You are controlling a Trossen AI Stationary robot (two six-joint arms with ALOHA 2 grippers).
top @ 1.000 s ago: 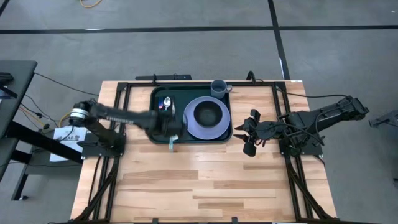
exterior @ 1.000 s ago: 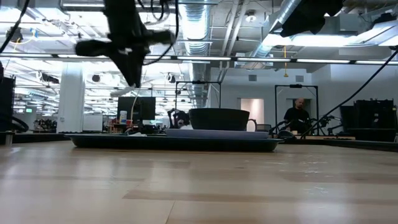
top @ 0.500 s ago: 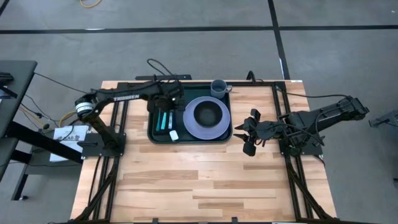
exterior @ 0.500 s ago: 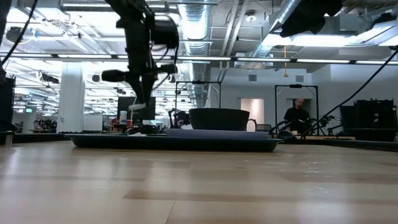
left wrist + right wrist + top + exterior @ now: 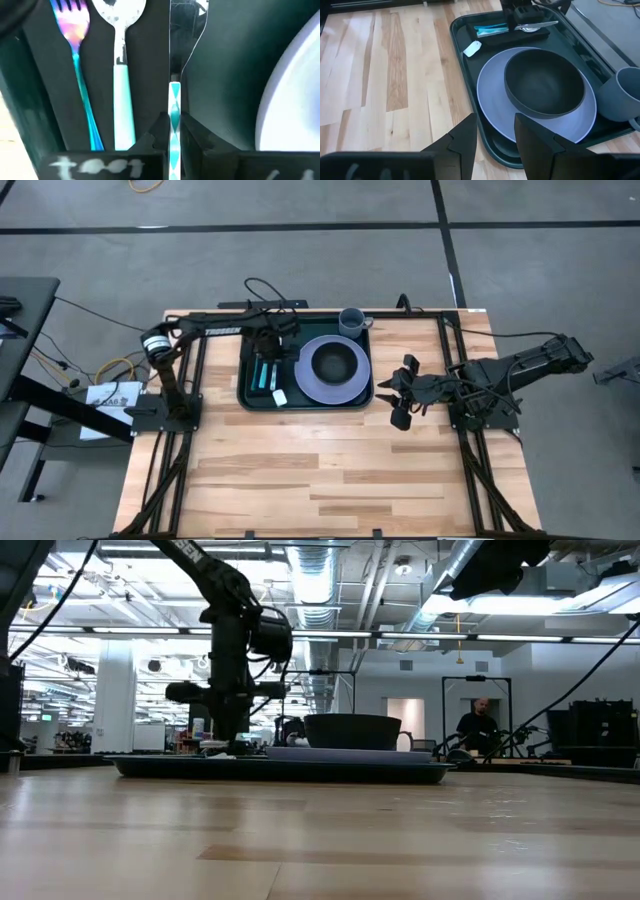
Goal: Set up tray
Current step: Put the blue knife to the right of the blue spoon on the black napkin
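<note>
A dark green tray point(image 5: 246, 392) lies at the table's far middle. It holds a lavender plate point(image 5: 308, 385) with a dark bowl point(image 5: 335, 362), a grey-blue mug point(image 5: 352, 321) and a black napkin point(image 5: 145, 60). On the napkin lie a fork point(image 5: 80, 75) and a spoon point(image 5: 121, 75) with teal handles. My left gripper point(image 5: 272, 348) stands over the napkin's far end and is shut on a knife point(image 5: 174, 107). My right gripper point(image 5: 405, 395) is open and empty, to the right of the tray. My left gripper pinches the knife's teal-and-white striped handle point(image 5: 174, 117) between its two fingers point(image 5: 159, 131). The fingers come from above and stand on either side of the handle, across the knife. The knife lies level beside the spoon, with its blade point(image 5: 192, 30) along the napkin's edge. I cannot tell whether it rests there.
A white tag point(image 5: 280, 396) lies on the tray near its near rim. Bare wooden table point(image 5: 320, 470) stretches from the tray to the near edge. Black frames run along both table sides. A person point(image 5: 477, 730) sits far back in the room.
My left gripper has gone from the tray's near left part toward the table's far edge. It has then come down over the napkin, turning as it went and carrying the knife with it. The knife is now low beside the spoon.
</note>
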